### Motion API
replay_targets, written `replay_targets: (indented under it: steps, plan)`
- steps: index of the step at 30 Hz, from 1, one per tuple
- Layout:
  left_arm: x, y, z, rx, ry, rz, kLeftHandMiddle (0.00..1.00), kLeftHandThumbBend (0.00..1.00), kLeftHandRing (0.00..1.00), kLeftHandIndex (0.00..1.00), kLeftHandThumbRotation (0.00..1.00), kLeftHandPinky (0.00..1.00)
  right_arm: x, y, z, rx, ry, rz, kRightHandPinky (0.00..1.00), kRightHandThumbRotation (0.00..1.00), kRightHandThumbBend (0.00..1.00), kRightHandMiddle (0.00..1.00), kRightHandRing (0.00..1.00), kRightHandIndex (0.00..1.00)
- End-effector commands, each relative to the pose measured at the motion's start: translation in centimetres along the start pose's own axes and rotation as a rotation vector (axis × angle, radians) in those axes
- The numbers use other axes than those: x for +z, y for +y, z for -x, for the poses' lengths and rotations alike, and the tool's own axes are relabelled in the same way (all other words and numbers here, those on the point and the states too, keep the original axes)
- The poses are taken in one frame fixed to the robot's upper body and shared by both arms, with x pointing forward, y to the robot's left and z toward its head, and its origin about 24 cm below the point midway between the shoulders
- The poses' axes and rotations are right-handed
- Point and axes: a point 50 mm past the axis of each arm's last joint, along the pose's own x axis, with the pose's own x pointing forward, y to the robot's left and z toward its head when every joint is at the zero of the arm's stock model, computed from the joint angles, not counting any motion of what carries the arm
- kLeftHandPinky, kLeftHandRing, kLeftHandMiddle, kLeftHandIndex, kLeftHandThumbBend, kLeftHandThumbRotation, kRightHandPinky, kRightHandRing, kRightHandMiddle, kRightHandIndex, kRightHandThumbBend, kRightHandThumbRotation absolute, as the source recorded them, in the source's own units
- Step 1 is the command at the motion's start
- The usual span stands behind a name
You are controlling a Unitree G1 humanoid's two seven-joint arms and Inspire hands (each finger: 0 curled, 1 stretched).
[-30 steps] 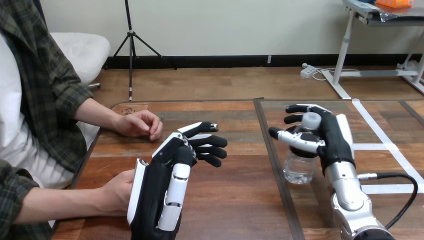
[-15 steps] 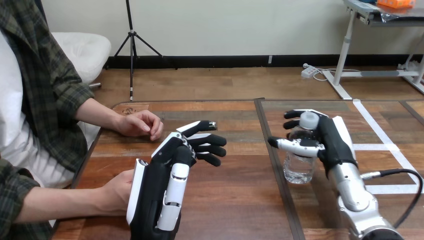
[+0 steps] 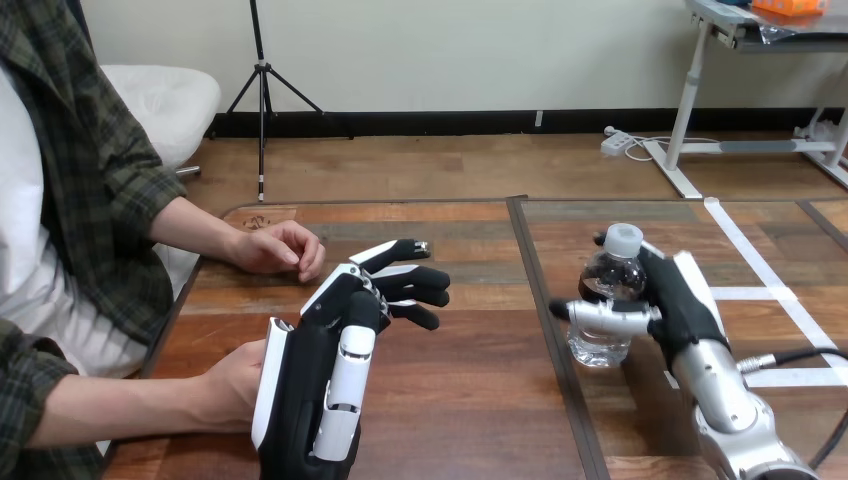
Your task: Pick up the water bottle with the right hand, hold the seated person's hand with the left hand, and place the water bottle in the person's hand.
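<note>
Water bottle (image 3: pixel 612 278) stands upright on table within opening right hand (image 3: pixel 682 302), thumb apparently curled across it.

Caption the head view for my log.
Right robot hand opens around the water bottle; left robot hand open beside the person's lower hand.

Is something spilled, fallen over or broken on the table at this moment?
Nothing stands out. The water bottle stands upright and capped on the table, no water around it, with the right hand opening around it.
</note>
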Motion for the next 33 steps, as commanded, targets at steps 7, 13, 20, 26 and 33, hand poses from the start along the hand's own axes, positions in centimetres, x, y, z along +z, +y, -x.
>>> replay_targets:
  steps: [7,13,20,26,33]
  plan:
    - [0.7,-0.6,-1.5,-0.004,-0.075,0.007,0.63,0.33,0.60,0.70,0.95,0.52,1.1,-1.5,-0.5,0.020,-0.033,0.054,0.88,0.04,0.84,0.95,0.93,0.94]
    - [0.7,-0.5,-1.4,-0.010,-0.076,-0.002,0.63,0.33,0.60,0.71,0.96,0.52,1.1,-2.0,-0.5,0.016,-0.031,0.080,0.84,0.01,0.83,0.93,0.90,0.91]
    - [0.7,-0.6,-1.5,-0.012,-0.076,-0.001,0.63,0.34,0.60,0.71,0.96,0.52,1.1,-2.5,-0.4,-0.003,-0.036,0.093,0.81,0.00,0.81,0.90,0.87,0.88]
    - [0.7,-0.6,-1.6,-0.014,-0.077,0.003,0.63,0.35,0.60,0.71,0.96,0.52,1.4,-2.8,-0.4,-0.022,-0.047,0.102,0.77,0.00,0.80,0.87,0.84,0.86]
    - [0.6,-0.7,-1.7,-0.017,-0.078,0.000,0.63,0.36,0.60,0.71,0.96,0.51,1.6,-2.8,-0.3,-0.031,-0.069,0.086,0.75,0.00,0.79,0.82,0.80,0.82]
